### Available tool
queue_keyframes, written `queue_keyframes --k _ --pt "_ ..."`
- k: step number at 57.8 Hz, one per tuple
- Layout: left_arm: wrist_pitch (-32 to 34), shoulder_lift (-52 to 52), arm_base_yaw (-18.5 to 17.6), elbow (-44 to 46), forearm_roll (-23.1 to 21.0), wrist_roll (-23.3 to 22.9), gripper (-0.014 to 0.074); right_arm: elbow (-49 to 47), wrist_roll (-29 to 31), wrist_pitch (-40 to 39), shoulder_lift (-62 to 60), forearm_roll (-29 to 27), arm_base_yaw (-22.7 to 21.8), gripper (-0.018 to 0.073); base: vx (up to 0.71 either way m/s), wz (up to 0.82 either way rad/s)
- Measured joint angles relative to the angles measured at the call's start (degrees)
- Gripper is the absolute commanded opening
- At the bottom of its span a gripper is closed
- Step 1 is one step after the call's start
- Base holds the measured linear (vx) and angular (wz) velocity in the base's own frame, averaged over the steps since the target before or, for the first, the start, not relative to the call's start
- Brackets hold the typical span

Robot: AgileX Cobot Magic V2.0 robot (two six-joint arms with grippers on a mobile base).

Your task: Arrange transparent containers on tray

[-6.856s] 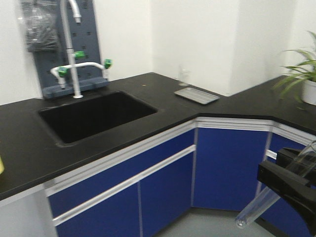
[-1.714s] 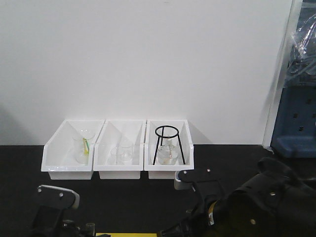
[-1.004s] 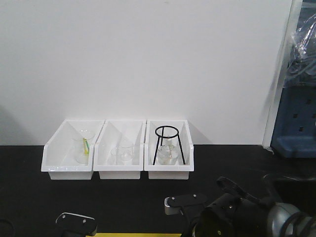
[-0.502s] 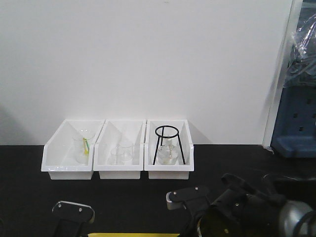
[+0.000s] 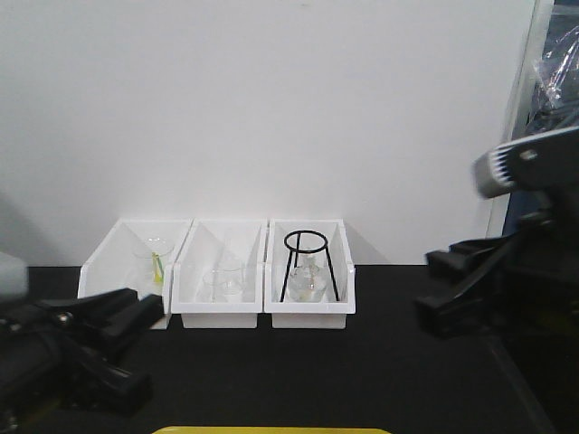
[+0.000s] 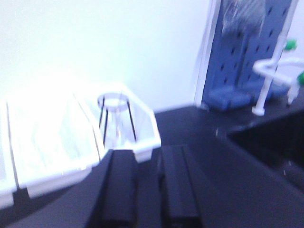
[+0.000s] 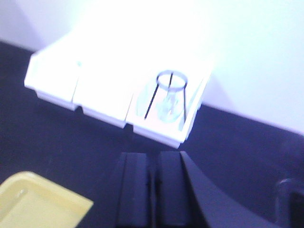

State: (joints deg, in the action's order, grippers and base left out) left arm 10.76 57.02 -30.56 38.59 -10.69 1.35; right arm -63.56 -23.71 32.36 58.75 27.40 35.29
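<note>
Fingers: left gripper (image 6: 148,183) narrow, empty; right gripper (image 7: 151,187) pressed together, empty | Tubes: no test tubes visible; glassware in the three white bins (image 5: 215,312) | Yellow tray (image 7: 33,204) near centre | Advice: locate tubes first, approach slowly, grip mid-length gently.

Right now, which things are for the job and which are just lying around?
For the job: yellow tray; clear glassware in the white bins.
Just lying about: black ring stand, tap, blue pegboard.
</note>
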Motion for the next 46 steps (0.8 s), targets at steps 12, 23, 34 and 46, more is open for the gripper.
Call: queue_keyframes --k 12,23,34,46 --pt "-0.9 -11.8 0.0 0.0 0.0 4.4 -0.0008 0.0 0.7 1.8 -8.5 0.3 0.0 -0.0013 0.00 0.00" --pt "-3.8 -16.6 0.0 0.0 0.0 4.8 -0.0008 0.1 0.7 2.3 -8.9 0.3 0.0 -0.0013 0.00 0.00" --pt "-4.3 -17.3 0.0 0.0 0.0 5.0 -0.0008 0.1 0.7 2.5 -8.9 0.2 0.0 -0.0013 0.00 0.00" --pt "-4.4 -17.3 0.0 0.0 0.0 5.0 -0.0008 0.1 0.7 2.5 -8.9 0.2 0.0 -0.0013 0.00 0.00"
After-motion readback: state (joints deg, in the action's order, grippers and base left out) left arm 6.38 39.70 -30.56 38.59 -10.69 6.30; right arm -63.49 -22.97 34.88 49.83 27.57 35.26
